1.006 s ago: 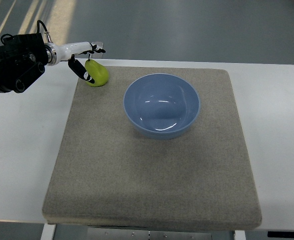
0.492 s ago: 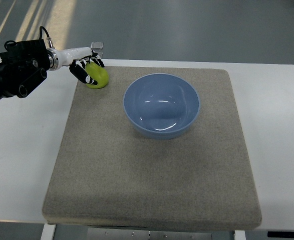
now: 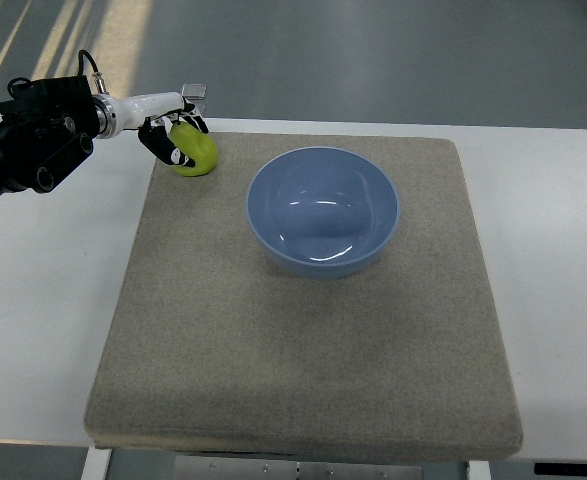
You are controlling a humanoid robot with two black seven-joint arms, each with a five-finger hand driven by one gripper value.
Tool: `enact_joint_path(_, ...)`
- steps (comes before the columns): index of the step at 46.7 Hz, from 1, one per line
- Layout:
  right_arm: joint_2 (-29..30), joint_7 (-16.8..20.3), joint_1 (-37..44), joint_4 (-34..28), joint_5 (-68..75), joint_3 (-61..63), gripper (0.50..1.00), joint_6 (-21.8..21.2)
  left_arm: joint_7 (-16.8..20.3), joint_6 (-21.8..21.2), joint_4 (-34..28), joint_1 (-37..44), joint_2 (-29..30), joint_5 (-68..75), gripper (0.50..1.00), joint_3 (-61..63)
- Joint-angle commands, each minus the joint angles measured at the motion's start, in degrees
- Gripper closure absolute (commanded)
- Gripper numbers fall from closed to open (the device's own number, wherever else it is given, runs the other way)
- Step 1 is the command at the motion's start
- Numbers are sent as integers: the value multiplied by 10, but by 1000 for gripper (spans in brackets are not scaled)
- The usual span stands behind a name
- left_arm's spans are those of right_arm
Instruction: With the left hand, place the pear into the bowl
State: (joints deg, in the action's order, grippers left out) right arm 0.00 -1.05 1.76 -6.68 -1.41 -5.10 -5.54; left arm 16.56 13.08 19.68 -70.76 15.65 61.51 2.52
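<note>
A yellow-green pear (image 3: 197, 155) lies on the far left corner of the grey mat (image 3: 303, 340). My left hand (image 3: 175, 132) reaches in from the upper left, and its dark fingers (image 3: 162, 146) are curled over the pear's top and left side. The pear still rests on the mat. A blue bowl (image 3: 323, 210) stands empty to the right of the pear, near the mat's far middle. My right hand is out of the picture.
The mat covers most of a white table (image 3: 43, 300). My left arm's black housing (image 3: 28, 140) hangs over the table's far left corner. Grey floor lies beyond the far edge.
The left hand's fingers have closed in from a spread pose onto the pear. The pear has shifted slightly and stays on the mat.
</note>
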Motion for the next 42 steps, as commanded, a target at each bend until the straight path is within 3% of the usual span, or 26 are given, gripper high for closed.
enact_joint_path(1, 0, 0, 0, 0, 0, 0, 576, 0, 1, 2, 0, -2, 2, 0, 1000, -1)
enact_joint_path(24, 0, 0, 0, 0, 0, 0, 574, 0, 1, 0, 5, -4, 5, 1, 1000, -1)
enact_joint_path(25, 0, 0, 0, 0, 0, 0, 574, 0, 1, -1, 5, -4, 5, 1, 990, -1)
enact_joint_path(31, 0, 0, 0, 0, 0, 0, 574, 0, 1, -4, 5, -3, 5, 0, 815, -1)
enact_joint_path(42, 0, 0, 0, 0, 0, 0, 576, 0, 1, -4, 4, -2, 4, 1, 731, -1)
